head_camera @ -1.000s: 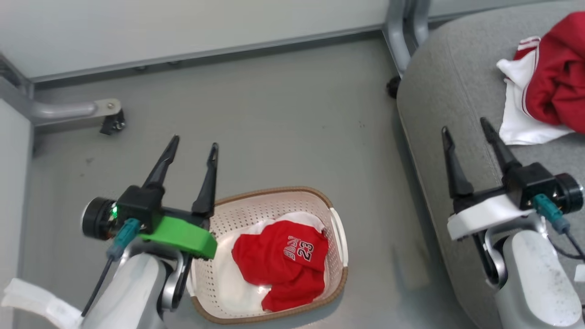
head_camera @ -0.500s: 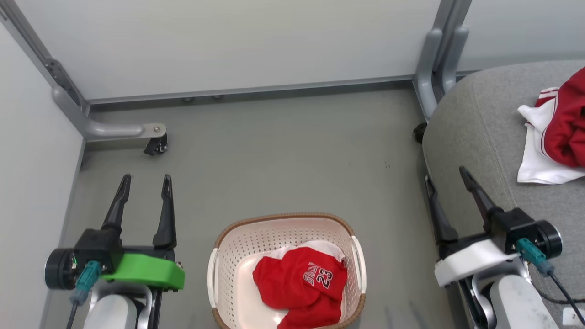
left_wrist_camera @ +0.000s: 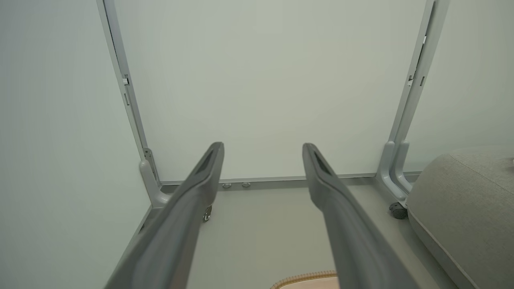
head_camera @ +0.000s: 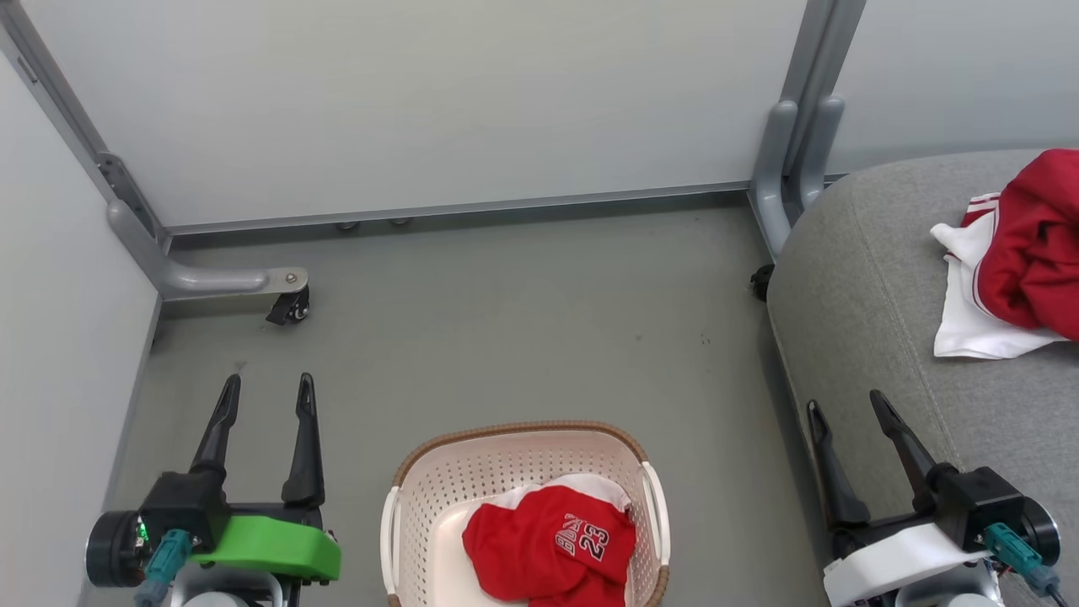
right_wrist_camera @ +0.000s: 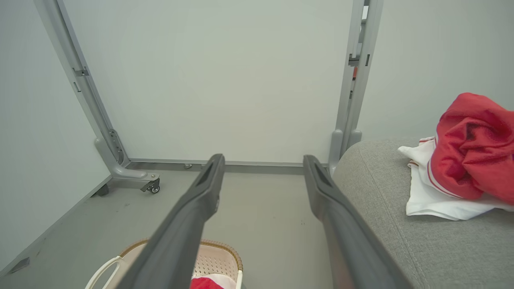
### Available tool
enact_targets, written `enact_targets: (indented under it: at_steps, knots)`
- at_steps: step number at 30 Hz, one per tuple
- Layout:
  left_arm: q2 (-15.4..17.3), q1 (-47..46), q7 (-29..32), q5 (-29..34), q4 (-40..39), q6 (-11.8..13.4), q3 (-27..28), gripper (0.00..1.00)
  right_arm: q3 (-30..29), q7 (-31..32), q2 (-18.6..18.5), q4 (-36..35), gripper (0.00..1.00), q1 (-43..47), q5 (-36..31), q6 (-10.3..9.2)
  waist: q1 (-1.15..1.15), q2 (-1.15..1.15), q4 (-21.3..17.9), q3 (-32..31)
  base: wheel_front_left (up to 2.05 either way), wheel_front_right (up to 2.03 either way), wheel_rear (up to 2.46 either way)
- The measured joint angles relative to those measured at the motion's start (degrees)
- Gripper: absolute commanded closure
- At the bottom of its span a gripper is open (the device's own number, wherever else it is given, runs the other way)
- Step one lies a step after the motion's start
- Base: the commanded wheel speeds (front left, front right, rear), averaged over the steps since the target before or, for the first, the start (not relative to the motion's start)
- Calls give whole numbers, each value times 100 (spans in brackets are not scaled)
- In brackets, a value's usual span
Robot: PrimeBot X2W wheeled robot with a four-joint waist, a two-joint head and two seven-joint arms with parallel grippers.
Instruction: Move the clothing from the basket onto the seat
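A cream perforated basket [head_camera: 438,480] with a brown rim stands on the floor at the bottom centre, holding a crumpled red garment [head_camera: 548,544] printed with 23. A second red garment with white trim [head_camera: 1024,253] lies on the grey seat [head_camera: 860,278] at the right, and shows again in the right wrist view [right_wrist_camera: 470,156]. My left gripper [head_camera: 265,394] hangs open and empty left of the basket. Over the seat's left edge my right gripper [head_camera: 845,403] is open and empty too. The basket rim [left_wrist_camera: 305,277] peeks in at the bottom of the left wrist view.
Pale partition walls [head_camera: 421,101] close off the back and left. Their grey metal feet carry castors: one at the left [head_camera: 291,308], one by the seat's corner [head_camera: 761,282]. Grey floor [head_camera: 523,329] lies between the basket and the back wall.
The head camera has tilted up and back, so everything sits lower in view. Both grippers have drawn back; the left one has swung away from the basket's edge to the left. Both stay open.
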Motion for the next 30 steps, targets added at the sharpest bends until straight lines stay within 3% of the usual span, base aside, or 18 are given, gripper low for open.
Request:
enact_targets:
  at_steps: [30]
  knots:
    - [-177, -314, 0, 475, 226, -416, 89, 0, 46, -1, 1, -7, 0, -94, 69, 0, 0, 0, -210, 226, 0, 0, 0]
